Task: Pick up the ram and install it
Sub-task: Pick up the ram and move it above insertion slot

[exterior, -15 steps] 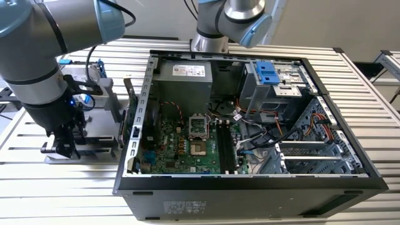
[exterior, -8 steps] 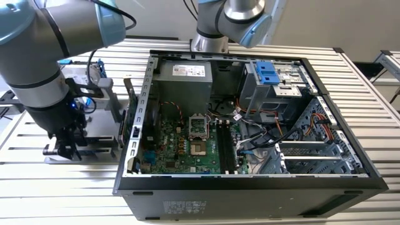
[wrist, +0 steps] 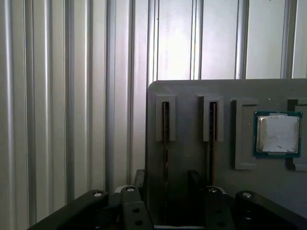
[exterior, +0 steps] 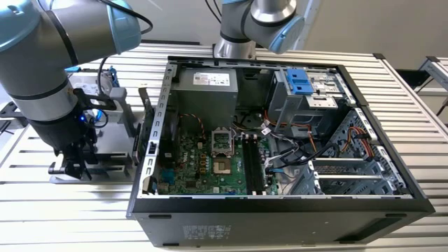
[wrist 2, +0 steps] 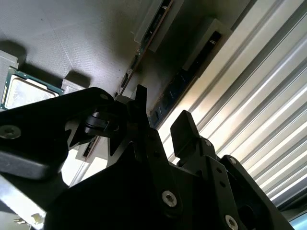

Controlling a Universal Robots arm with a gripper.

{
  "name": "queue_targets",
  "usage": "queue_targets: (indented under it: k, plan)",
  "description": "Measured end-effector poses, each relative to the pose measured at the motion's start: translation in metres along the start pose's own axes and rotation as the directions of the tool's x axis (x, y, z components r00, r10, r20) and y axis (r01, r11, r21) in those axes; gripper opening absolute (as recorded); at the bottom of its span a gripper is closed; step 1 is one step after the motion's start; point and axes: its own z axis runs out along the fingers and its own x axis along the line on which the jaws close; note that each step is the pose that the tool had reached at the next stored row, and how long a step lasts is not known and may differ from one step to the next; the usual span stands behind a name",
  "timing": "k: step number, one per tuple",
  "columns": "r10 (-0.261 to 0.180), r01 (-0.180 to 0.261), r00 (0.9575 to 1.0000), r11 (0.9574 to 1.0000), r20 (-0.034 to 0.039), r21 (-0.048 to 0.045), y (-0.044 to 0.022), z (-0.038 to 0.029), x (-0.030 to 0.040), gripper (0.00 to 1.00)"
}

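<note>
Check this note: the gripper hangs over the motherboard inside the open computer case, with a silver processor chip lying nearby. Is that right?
One detail is wrong. The exterior view shows the gripper outside the open computer case, hanging over the grey holder at that view's left, not over the motherboard. The silver processor chip does lie nearby, in that holder.

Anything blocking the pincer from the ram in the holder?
Nothing visible. In the first wrist view the open pincer straddles the ram, which stands on edge in its gray holder slot. The second stick and the processor sit apart in their own recesses.
</note>
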Motion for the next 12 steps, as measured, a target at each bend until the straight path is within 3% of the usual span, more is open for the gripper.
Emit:
queue_targets:
  k: [1,2,12]
  plan:
    - [0.000,0.000,1.0000,1.0000,0.0000,0.0000,0.0000,0.0000,0.0000,1.00]
    - [0.000,0.000,1.0000,1.0000,0.0000,0.0000,0.0000,0.0000,0.0000,0.00]
    - [0.000,0.000,1.0000,1.0000,-0.0001,0.0000,0.0000,0.0001,0.0000,0.00]
